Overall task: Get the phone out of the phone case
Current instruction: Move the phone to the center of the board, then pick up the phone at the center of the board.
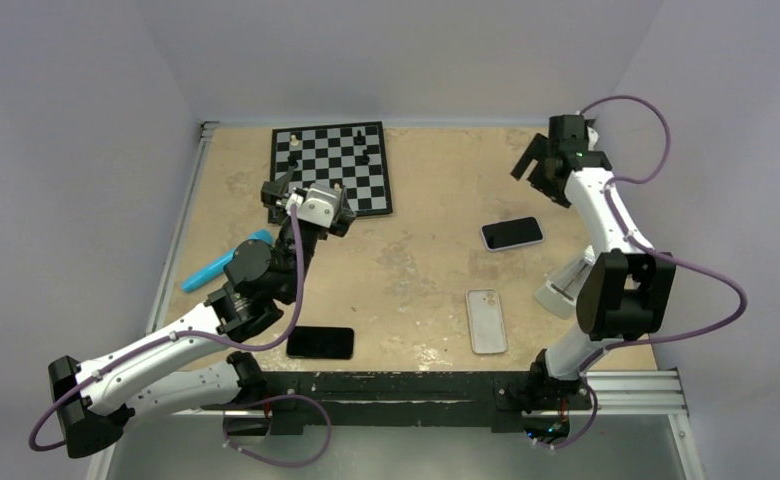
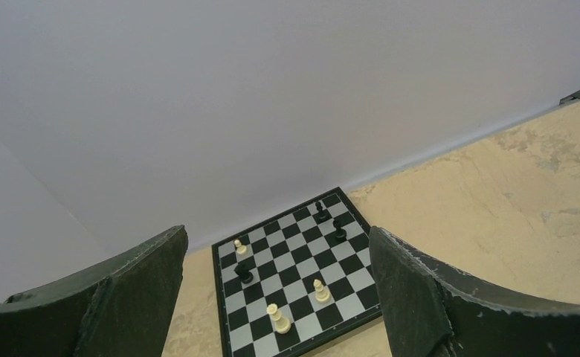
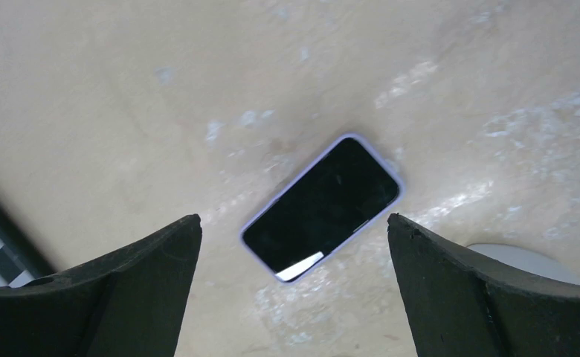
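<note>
The phone (image 1: 512,233) lies screen up on the tan table, right of centre, its black glass framed by a lavender phone case (image 3: 392,207). In the right wrist view the phone (image 3: 323,207) sits diagonally between and beyond my fingertips. My right gripper (image 1: 534,172) (image 3: 291,223) hovers above and behind it, open and holding nothing. Further left, my left gripper (image 1: 301,192) (image 2: 277,234) hangs open and empty over the near edge of the chessboard, facing the back wall.
A chessboard (image 1: 331,168) (image 2: 294,275) with several pieces lies at the back. A bare black phone (image 1: 320,342) lies near the front edge, a pale phone-shaped item (image 1: 486,320) lies back up at front right, and a blue object (image 1: 226,262) lies at the left.
</note>
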### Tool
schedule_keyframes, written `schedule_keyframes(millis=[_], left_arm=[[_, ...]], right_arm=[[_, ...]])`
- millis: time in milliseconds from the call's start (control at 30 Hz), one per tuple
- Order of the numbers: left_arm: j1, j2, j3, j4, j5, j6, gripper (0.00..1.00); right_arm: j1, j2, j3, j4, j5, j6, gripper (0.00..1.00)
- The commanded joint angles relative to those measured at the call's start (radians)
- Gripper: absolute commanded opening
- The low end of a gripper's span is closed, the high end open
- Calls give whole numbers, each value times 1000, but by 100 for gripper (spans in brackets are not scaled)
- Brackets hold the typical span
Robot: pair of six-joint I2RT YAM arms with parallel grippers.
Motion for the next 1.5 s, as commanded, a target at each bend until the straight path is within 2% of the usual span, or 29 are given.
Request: schedule_keyframes(millis=[0,67,133,333,500,667,900,1200,1467], left_arm=[[8,-7,11,28,9,-20,95],[8,-3,11,29,11,-25,94],[8,1,14,23,15,-30,94],[10,-5,16,16,17,-40,94],[10,-15,16,16,15,-45,94],[10,-14,17,10,18,-57,94],[10,-18,18,6,18,-56,94],[10,-17,17,6,19,-56,93],[10,-14,16,9,23,-41,93]], right_arm=[[119,-33,-31,-20,10,134,98],[141,-20,-88,6,-118,217,98],[184,-9,-119,18,-147,294,98],[221,2,-153,-59,5,526,98],[216,-3,-214,-33,16,628,98],[203,15,-163,-43,78,641,98],[142,51,-171,-25,9,648,98],[77,105,-203,31,19,651,98],[73,174,-189,55,10,662,98]])
